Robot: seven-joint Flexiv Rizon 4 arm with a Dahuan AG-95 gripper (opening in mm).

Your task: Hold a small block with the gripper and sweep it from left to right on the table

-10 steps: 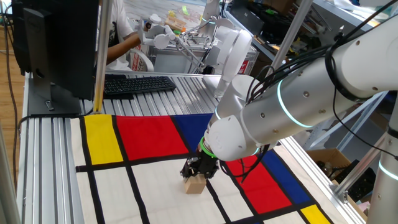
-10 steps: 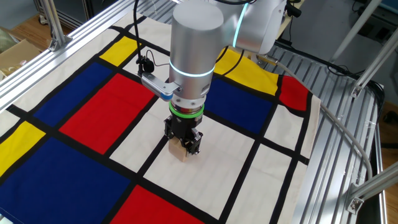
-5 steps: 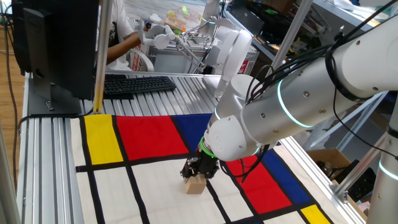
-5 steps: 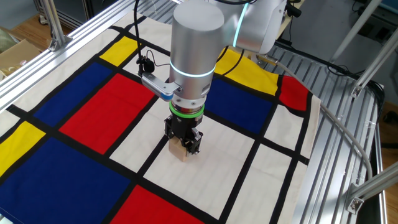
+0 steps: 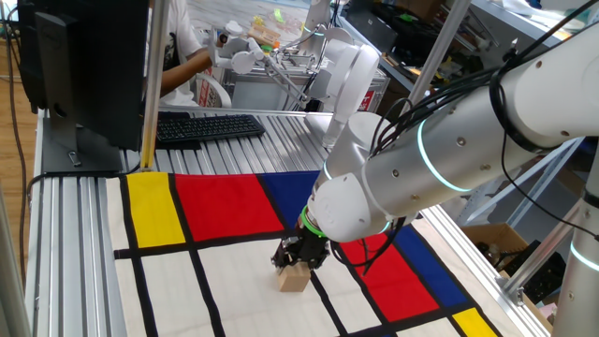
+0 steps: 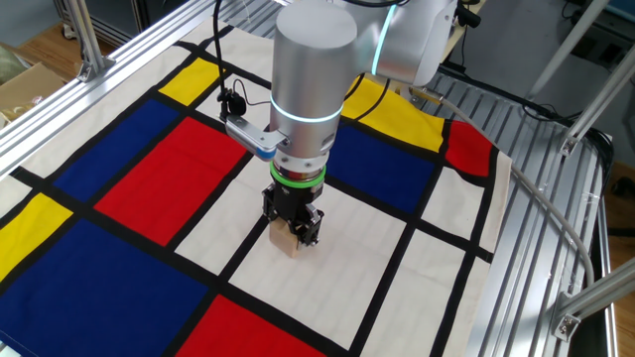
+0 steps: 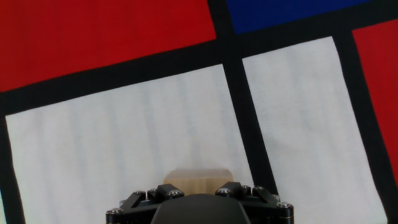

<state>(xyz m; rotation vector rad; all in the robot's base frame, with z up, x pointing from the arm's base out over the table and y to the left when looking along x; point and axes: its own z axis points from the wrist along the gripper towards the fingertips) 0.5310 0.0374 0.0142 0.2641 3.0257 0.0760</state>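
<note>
The gripper clasps the small block (on white cloth).

The big white arm reaches in from the right and bends down to the desk, its cloth patterned in red, yellow, blue and white rectangles split by black lines. At the arm's tip, under a green ring, the black gripper points down with its jaws closed around the small block, a light-tan cube resting on a white rectangle just beside a black line. At the far left stand a dark monitor and a black keyboard on the bare aluminium rails.
</note>
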